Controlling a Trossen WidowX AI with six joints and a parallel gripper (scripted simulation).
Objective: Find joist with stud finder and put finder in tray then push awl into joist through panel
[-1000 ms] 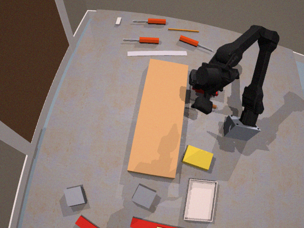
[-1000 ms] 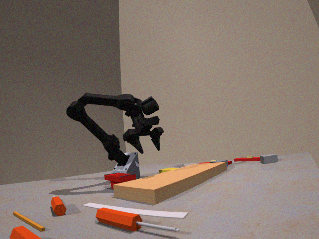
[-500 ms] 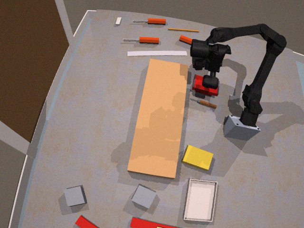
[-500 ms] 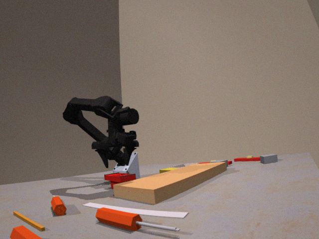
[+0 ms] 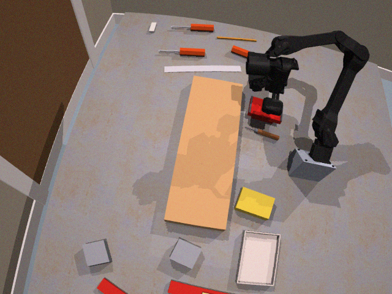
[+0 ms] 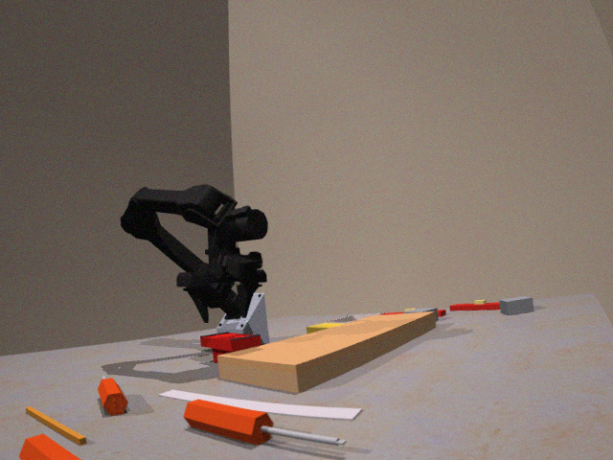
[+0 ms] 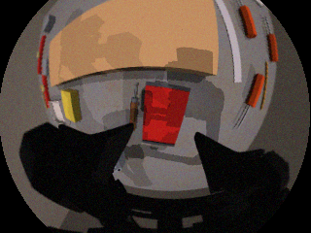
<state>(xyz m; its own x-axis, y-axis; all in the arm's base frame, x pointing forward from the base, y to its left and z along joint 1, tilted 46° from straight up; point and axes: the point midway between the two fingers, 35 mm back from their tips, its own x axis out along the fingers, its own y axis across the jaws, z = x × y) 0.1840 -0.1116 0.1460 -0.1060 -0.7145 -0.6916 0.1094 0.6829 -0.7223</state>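
Red and boxy, the stud finder (image 5: 255,106) (image 6: 230,342) (image 7: 165,116) sits beside the tan panel (image 5: 206,142) (image 6: 336,346) (image 7: 131,44), below your gripper (image 5: 265,95) (image 6: 224,319) (image 7: 165,131), whose fingers stand wide apart with nothing between them. You have the wooden-handled awl (image 5: 268,134) (image 7: 133,112) lying near the stud finder, while the white tray (image 5: 239,259) is well apart from both, past the yellow block (image 5: 255,203) (image 6: 324,328) (image 7: 71,106).

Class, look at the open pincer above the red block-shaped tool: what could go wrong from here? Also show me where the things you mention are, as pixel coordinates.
The awl (image 5: 267,134) (image 7: 133,112) lies close beside the red tool (image 5: 255,106) (image 6: 230,342) (image 7: 165,116), so a descending finger of the pincer (image 7: 164,133) might knock it. The wooden panel (image 5: 201,142) (image 6: 336,341) (image 7: 141,44) stands close by too; a tilted or drifting grasp could bump its edge.
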